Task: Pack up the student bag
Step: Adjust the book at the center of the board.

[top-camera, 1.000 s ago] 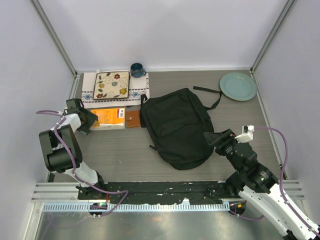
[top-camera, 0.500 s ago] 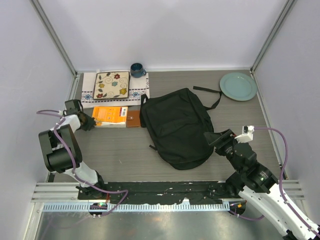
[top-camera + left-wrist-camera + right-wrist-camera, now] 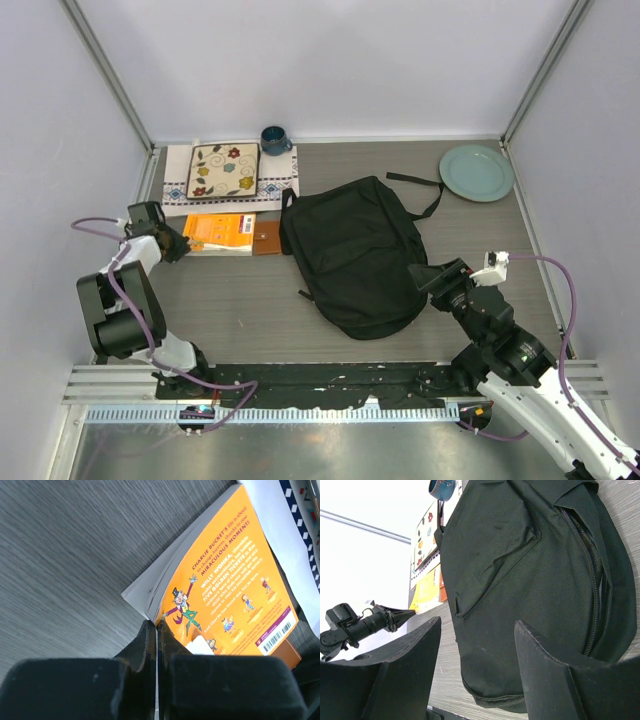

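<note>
Packing looks barely started: the student bag (image 3: 355,255) lies flat in the middle of the counter (image 3: 240,300). An orange paperback (image 3: 222,232) and a brown wallet (image 3: 266,238) lie outside it, just to its left. The left gripper (image 3: 178,245) sits at the paperback's outer edge, and the right gripper (image 3: 422,278) is at the bag's near right side. The left wrist view adds what the overhead cannot: the jaws are pressed together with only a hairline between them, tips against the book's corner, though whether they pinch a page cannot be told. The right wrist view shows that arm's jaws spread wide apart. It also shows a zip (image 3: 594,585) running along the bag's side, apparently gaping a little.
</note>
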